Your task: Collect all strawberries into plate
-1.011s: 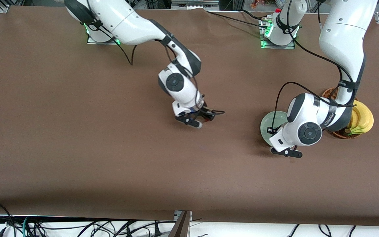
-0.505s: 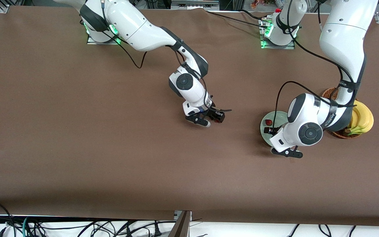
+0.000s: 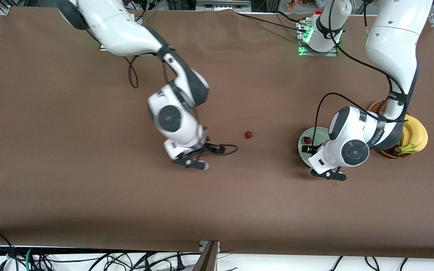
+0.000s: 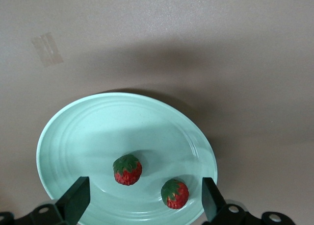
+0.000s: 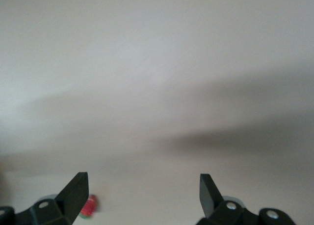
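Since the earlier frame my right gripper had let a strawberry drop onto the table short of the plate and swung off wide-open and empty, while my left gripper, fingers spread and holding nothing, hovered over that plate and its two strawberries.

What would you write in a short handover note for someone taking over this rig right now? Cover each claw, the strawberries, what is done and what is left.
Left claw: open, empty, over the plate.
Right claw: open, empty, over bare table toward the right arm's end.
Done: two strawberries lie apart in the plate.
Left: the third strawberry lies on the table between the right claw and the plate; it must be picked up and put in the plate.
The wicker basket with bananas beside the plate is not involved.
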You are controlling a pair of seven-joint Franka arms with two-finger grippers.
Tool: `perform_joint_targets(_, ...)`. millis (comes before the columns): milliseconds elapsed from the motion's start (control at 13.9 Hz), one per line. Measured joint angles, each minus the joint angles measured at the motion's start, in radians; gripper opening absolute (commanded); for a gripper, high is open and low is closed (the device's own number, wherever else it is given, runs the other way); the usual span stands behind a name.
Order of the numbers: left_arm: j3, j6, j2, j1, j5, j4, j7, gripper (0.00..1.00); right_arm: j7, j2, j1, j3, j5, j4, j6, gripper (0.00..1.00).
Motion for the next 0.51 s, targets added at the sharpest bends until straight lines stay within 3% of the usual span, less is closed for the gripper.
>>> perform_joint_targets(289,-0.011,0.0,0.0,-0.002,-0.005,0.002,-0.002,1.0,-0.269,-0.107,-0.168,-0.002,-0.001,0.0,-0.309,1.0)
perform_joint_targets(505,-0.022,0.0,-0.002,-0.013,-0.051,0.005,-0.004,1.0,-0.411,-0.178,-0.271,-0.004,-0.007,0.0,-0.468,1.0)
